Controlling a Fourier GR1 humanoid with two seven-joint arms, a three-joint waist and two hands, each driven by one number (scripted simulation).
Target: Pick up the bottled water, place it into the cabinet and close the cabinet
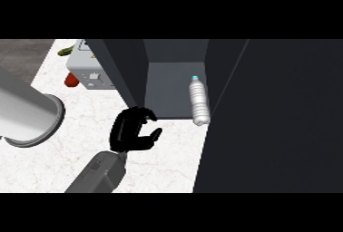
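The clear water bottle (199, 101) with a blue cap lies on its side inside the dark cabinet (167, 90), along the right edge of the grey shelf, cap pointing away from me. The cabinet's door stands open on the right. My left hand (130, 131) is just below the lower front corner of the cabinet's left wall, its fingers curled with the knuckles against the wall's edge and the thumb apart; nothing lies between fingers and thumb. The hand is left of the bottle and apart from it. My right hand shows nowhere.
A wide dark panel (275, 118), the cabinet's open door, fills the right of the view. A big grey cylinder (26, 115) lies at the left. A white appliance (90, 72), a red item (71, 79) and a green item (66, 51) sit behind it on the marble counter (167, 154).
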